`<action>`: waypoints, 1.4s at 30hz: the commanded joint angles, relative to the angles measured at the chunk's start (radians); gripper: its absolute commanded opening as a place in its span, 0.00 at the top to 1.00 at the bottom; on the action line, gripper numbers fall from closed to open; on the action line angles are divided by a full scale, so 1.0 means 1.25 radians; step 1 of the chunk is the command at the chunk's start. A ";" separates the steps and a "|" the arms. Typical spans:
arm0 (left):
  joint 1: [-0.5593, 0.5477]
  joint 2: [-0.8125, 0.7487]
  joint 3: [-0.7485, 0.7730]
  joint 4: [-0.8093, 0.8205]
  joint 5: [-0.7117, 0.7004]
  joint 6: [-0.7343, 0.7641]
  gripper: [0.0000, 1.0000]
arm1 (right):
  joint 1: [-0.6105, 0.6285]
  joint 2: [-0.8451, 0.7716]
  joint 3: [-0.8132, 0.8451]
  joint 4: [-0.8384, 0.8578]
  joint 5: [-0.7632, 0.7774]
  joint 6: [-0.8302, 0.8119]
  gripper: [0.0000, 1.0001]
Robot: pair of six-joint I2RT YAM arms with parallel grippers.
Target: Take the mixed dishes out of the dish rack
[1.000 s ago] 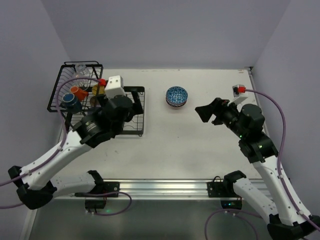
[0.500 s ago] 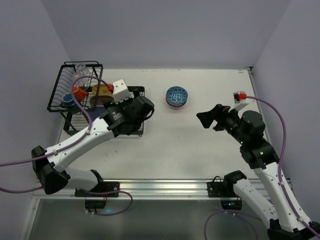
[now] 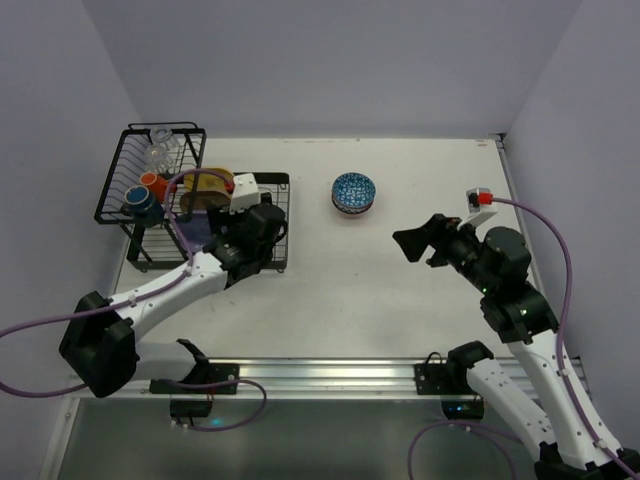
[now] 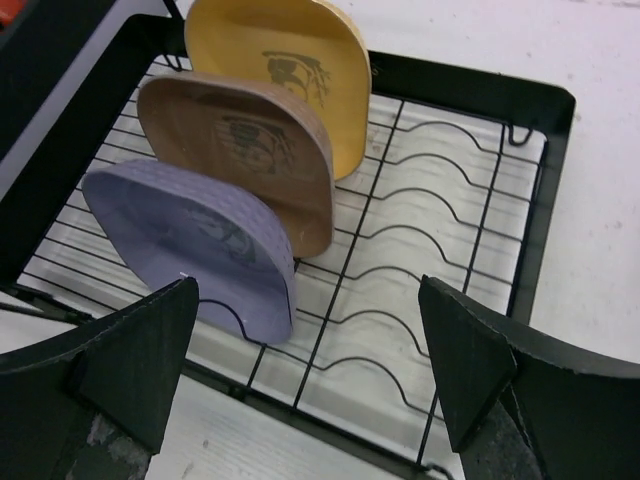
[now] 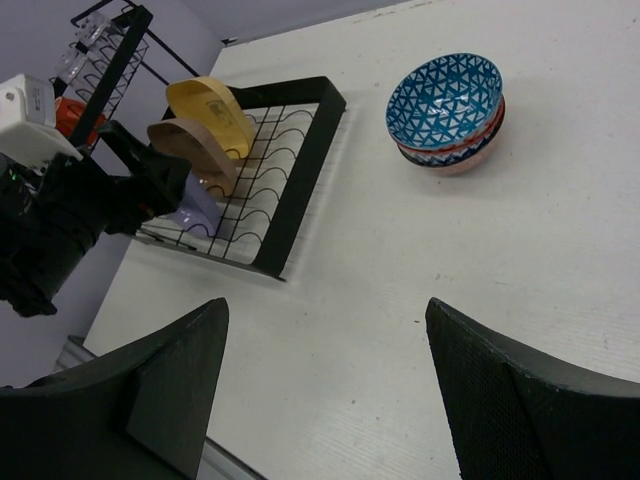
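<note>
The left gripper (image 4: 308, 300) hangs over the flat tray part of the dish rack (image 4: 460, 78), its jaws spread wide and holding nothing. In the left wrist view its two dark fingers (image 4: 130, 370) fill the lower corners of the picture, with rack wires showing between them. Three plates stand on edge in the curved dividers at the upper left of that view. The yellow plate (image 4: 280, 70) is highest in the picture, the tan plate (image 4: 240, 150) is in the middle, and the lavender plate (image 4: 190, 230) is lowest. The lavender plate sits just beside the finger at the lower left, with no contact visible.

In the top view the rack occupies the upper left of the table (image 3: 400, 300). Its raised basket (image 3: 112, 185) holds an orange mug (image 3: 150, 181), a dark mug (image 3: 140, 203) just below it in the picture, and clear glass (image 3: 158, 150) toward the top edge (whether that is one glass or two is hard to tell at this size).

The patterned bowls (image 5: 450, 105) sit stacked on the table near the upper middle of the top view, well apart from the rack. The blue-white one is on top and a reddish rim shows beneath it.

The right gripper (image 5: 325, 310) hovers above bare table at the right of the top view. It points toward the picture's left, and its jaws are also wide apart and hold nothing. In its own wrist view the bowls lie at the upper right and the rack at the upper left.
</note>
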 commanded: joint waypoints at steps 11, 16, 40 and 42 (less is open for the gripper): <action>0.086 0.088 -0.003 0.072 0.029 -0.085 0.16 | -0.002 0.004 -0.005 0.007 -0.044 0.004 0.18; 0.096 0.114 -0.019 0.057 -0.001 -0.143 0.19 | -0.002 0.010 -0.013 0.012 -0.054 0.003 0.18; 0.154 0.095 -0.113 0.282 0.020 -0.086 0.64 | -0.002 0.004 -0.025 0.002 -0.061 -0.014 0.18; 0.156 0.087 -0.125 0.298 0.014 -0.078 0.68 | -0.002 0.003 -0.027 0.002 -0.064 -0.015 0.18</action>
